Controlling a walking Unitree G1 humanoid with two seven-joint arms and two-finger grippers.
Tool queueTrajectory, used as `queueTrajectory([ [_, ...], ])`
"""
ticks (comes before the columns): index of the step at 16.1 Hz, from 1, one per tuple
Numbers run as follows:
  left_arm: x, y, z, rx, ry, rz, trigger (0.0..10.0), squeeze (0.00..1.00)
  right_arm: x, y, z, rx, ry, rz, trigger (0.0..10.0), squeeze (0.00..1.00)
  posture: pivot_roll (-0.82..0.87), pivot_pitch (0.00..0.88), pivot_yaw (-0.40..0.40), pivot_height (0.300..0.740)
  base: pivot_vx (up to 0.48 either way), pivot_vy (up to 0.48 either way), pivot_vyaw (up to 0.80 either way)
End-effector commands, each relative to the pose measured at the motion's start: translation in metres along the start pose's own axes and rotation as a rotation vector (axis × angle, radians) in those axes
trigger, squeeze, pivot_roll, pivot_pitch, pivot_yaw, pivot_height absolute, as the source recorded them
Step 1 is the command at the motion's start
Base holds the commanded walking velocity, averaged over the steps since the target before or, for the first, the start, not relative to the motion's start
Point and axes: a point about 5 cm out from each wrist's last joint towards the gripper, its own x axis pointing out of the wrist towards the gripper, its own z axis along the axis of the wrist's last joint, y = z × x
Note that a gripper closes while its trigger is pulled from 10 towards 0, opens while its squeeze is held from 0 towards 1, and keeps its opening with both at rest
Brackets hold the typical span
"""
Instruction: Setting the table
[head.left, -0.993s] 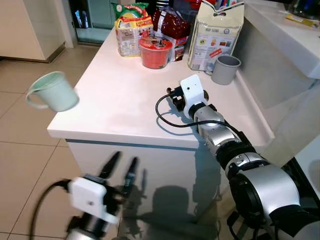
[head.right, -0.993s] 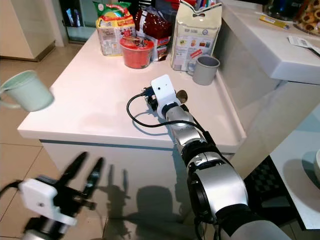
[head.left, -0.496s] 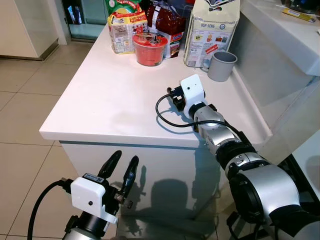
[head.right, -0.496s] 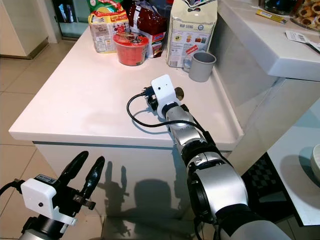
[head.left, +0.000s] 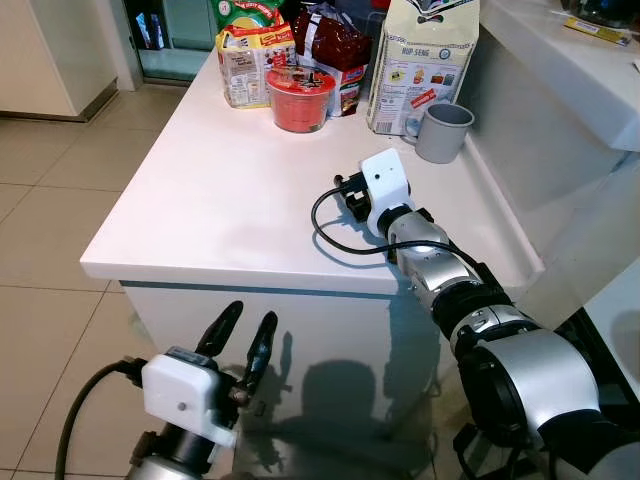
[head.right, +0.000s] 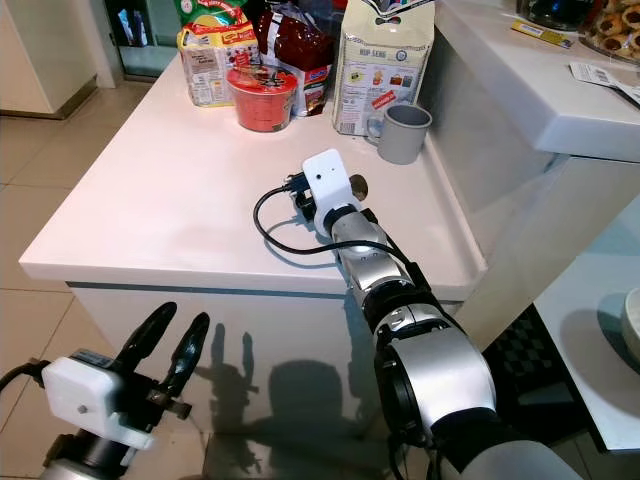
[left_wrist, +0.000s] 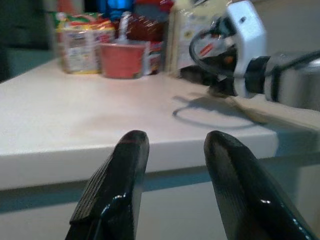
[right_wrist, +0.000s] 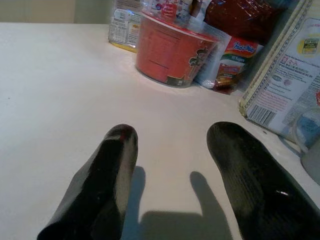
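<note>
Right end effector (right_wrist: 170, 190) rests low over the middle of the white bench (head.left: 220, 200), toward its right edge, with its two black fingers (right_wrist: 112, 170) spread apart and nothing between them. The left end effector (head.left: 240, 340) hangs slightly above and in front of the bench's near edge, by the near left corner, fingers likewise parted and empty.

The likeliest table-setting item is the grey mug (head.left: 443, 130), standing upright near the far right edge, just beside the tall paper bag (head.left: 425, 60). At the far edge are a red noodle cup (head.left: 300, 97) and snack packets (head.left: 250, 65).

Risks, as I judge them: the right arm's black cable (head.left: 335, 235) loops loose on the bench and could snag or drag on a reach. The mug sits close to the bag and the wall-side edge, so a finger coming in wide could topple the bag or push the mug against it. The left end effector is in front of the bench lip; dipping on a forward reach could strike the edge.

The right wrist view gives the noodle cup's printed side and the finger shadows on the bench, showing how low the fingers ride. The left wrist view shows the near edge just below finger height. The head views alone give the mug's whole position.
</note>
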Motion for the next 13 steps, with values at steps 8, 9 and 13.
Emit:
queueTrajectory([
  [8, 0.004, -0.049, -0.004, 0.045, 0.005, -0.042, 10.0, 0.00, -0.016, -0.018, -0.043, 0.172, 0.196, -0.204, 10.0, 0.00, 0.25, 0.000, -0.014, 0.740, 0.000, 0.000, 0.00],
  [9, 0.004, -0.049, -0.005, 0.050, 0.008, -0.039, 10.0, 0.00, -0.016, -0.017, -0.044, 0.168, 0.199, -0.199, 10.0, 0.00, 0.25, 0.000, -0.014, 0.740, 0.000, 0.000, 0.00],
  [13, 0.003, -0.047, -0.006, 0.059, 0.014, -0.036, 10.0, 0.00, -0.015, -0.007, -0.043, 0.095, 0.187, -0.149, 10.0, 0.00, 0.25, 0.000, -0.018, 0.740, 0.000, 0.000, 0.00],
])
